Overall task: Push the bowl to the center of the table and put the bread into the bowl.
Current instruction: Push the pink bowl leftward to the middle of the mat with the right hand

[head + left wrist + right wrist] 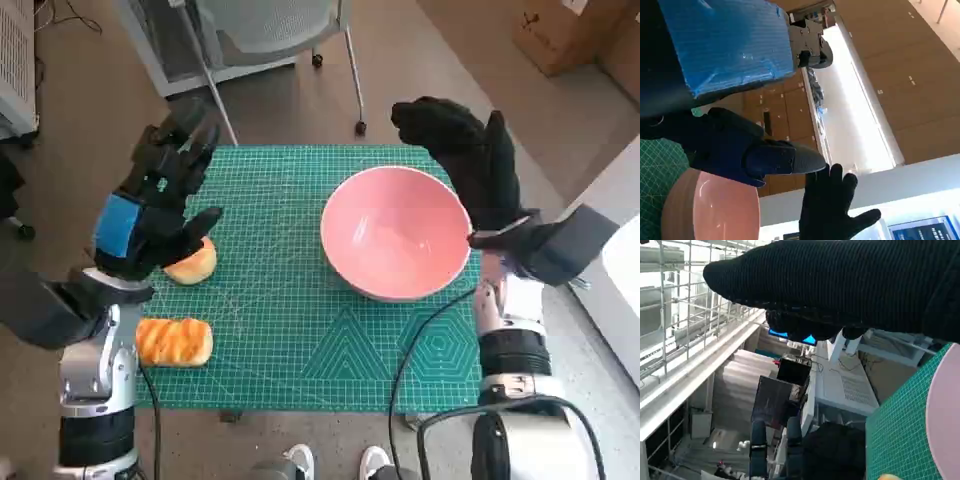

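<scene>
My left hand (160, 205) hangs nearest, above the tabletop (300, 340), fingers spread and holding nothing; my gloved right hand (470, 165) is just as open and empty, raised well clear of the far right rim of the pink bowl (395, 232). The bowl sits right of the tabletop's middle. If I shove high on that rim, I judge the bowl may tip or spin rather than slide. Well left of the bowl lie the striped bread (174, 341) and a round bun (192, 262); my left hand, dropping carelessly, could squash the bun.
</scene>
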{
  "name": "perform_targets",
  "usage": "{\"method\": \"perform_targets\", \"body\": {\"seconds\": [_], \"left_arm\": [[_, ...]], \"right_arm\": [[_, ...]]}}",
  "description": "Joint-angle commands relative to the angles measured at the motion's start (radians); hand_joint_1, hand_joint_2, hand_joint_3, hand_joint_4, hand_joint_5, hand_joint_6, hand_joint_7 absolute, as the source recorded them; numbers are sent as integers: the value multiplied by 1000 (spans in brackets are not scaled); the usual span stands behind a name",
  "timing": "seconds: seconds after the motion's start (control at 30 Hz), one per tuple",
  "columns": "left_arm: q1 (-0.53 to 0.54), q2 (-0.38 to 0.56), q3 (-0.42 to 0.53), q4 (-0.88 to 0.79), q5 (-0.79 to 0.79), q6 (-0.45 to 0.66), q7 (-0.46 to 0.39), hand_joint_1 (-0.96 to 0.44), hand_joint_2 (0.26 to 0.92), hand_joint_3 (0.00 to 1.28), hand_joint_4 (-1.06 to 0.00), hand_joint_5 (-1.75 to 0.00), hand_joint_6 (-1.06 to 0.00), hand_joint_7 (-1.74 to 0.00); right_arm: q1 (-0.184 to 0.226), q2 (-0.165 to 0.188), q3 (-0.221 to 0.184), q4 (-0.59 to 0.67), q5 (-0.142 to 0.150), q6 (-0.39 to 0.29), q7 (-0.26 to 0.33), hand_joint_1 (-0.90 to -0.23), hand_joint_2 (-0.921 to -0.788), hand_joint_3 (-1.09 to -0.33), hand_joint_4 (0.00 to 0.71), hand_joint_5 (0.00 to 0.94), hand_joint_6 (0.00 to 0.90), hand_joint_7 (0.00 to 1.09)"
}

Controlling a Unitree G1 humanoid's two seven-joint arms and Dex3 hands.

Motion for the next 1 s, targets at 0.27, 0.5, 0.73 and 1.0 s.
{"method": "perform_targets", "body": {"seconds": [0.27,0.5,0.73,1.0], "left_arm": [[-10,5,-7,-27,-3,25,4,-547,921,319,-120,0,1,-386],[-5,7,-8,-33,5,25,6,-558,921,322,-120,-1,1,-384],[-1,7,-10,-42,8,28,9,-567,921,323,-121,-1,1,-385],[6,3,-14,-58,10,34,15,-568,921,325,-123,-2,1,-388]], "right_arm": [[21,-6,7,16,-8,11,-2,-702,-921,-686,192,0,347,7],[24,-4,10,9,-7,15,-2,-698,-921,-688,191,0,346,6],[26,-5,12,4,-2,21,2,-692,-921,-686,191,0,346,6],[18,-31,-6,39,10,11,20,-690,-921,-680,190,0,346,5]]}}
